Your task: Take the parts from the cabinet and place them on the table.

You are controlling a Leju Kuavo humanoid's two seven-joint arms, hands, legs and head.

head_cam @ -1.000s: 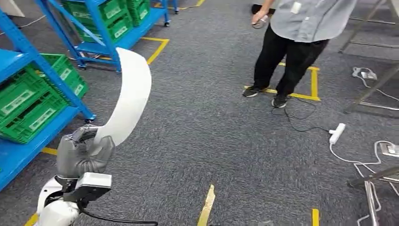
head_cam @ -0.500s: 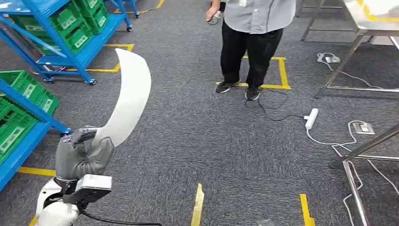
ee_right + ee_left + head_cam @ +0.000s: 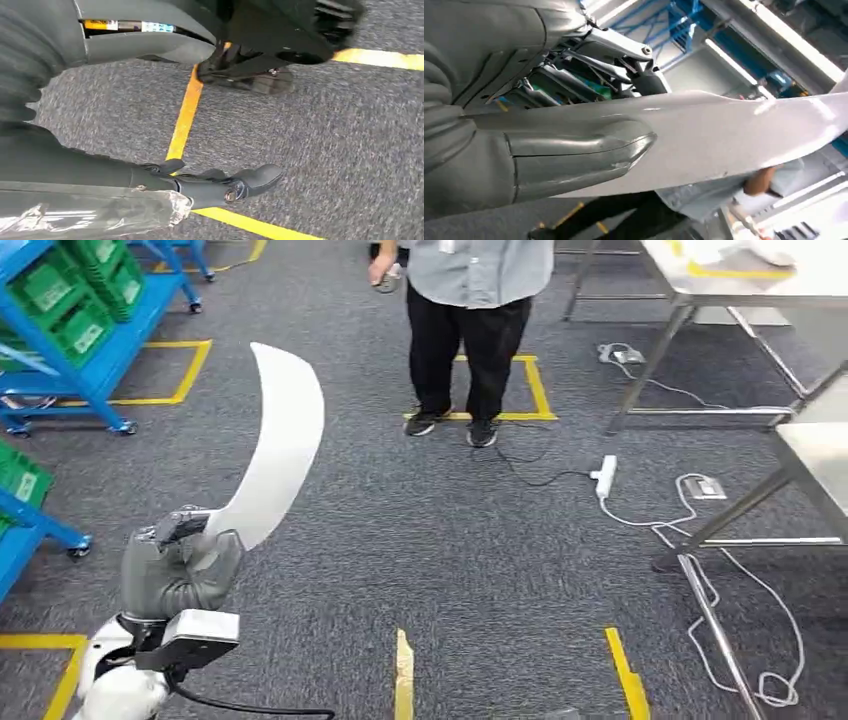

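The left hand [image 3: 178, 565] at 7 o'clock grips a curved white part [image 3: 277, 445] pointing toward 12; a person [image 3: 465, 330] stands at 12 o'clock.

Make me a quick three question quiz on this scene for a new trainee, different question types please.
1. True or false: the left robot hand holds the white curved part.
2. What stands right of the person? A) steel table B) green crates C) ladder
3. Fill in: a white ____ lies on the carpet.

Key: 1 true; 2 A; 3 power strip.
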